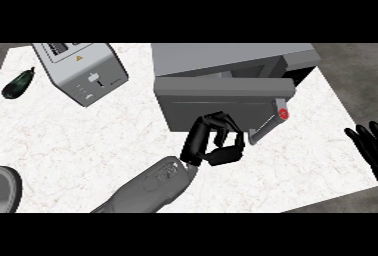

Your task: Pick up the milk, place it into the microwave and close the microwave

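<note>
Since the milk shows nowhere, presumably inside the microwave (221,57), I should press my left hand (214,142), clenched on nothing at the microwave's half-shut door (214,97), squarely until it seats; my right hand (365,145) rests open beside the microwave.

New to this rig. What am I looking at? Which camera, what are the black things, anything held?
One camera on the robot's head, looking steeply down at a white counter. The grey forearms with black hands are the robot's own. The left hand, fingers curled, is at the ajar door of the microwave; nothing shows in it. The right hand rests open at the right edge. Also there: a toaster, a dark green vegetable, and a grey round rim cut off at the left. No milk is visible.
</note>
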`<state>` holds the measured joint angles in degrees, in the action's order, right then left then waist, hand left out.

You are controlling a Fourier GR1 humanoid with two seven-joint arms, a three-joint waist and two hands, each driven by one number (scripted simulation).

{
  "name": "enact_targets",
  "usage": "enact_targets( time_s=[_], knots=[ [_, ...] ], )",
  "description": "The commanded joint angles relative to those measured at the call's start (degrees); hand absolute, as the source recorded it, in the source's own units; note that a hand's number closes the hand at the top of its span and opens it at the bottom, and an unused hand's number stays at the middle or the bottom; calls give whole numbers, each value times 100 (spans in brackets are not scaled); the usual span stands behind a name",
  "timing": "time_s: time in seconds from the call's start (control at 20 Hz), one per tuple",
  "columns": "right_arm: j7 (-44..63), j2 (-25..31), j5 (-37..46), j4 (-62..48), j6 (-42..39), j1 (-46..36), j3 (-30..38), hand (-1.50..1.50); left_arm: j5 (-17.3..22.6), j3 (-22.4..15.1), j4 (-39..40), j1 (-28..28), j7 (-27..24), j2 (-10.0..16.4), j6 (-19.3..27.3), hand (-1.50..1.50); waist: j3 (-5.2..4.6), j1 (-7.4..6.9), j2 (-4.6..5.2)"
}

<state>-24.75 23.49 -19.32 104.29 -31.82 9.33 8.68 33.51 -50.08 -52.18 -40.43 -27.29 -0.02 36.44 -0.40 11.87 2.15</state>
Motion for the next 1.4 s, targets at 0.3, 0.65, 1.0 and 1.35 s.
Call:
enact_targets(
  time_s=[0.3, 0.65, 1.0, 1.35],
  knots=[
    [178, 526, -93, 133, 94, -663, 511, -150, 860, 273, 522, -941, 184, 2, 723, -150, 13, 291, 115],
    [-5, 1112, 843, 381, 542, -1168, 1091, 150, 1326, 468, 221, -857, -145, 2, 1224, -150, 1, 350, 145],
    [3, 1209, 1002, 277, 652, -1439, 1112, 150, 1713, 490, 284, -873, -320, 2, 1258, -150, 12, 296, 243],
    [63, 1309, 1071, 126, 688, -1667, 1112, 150, 1960, 474, 370, -1000, -470, 2, 1264, -150, 16, 273, 277]
  ],
)
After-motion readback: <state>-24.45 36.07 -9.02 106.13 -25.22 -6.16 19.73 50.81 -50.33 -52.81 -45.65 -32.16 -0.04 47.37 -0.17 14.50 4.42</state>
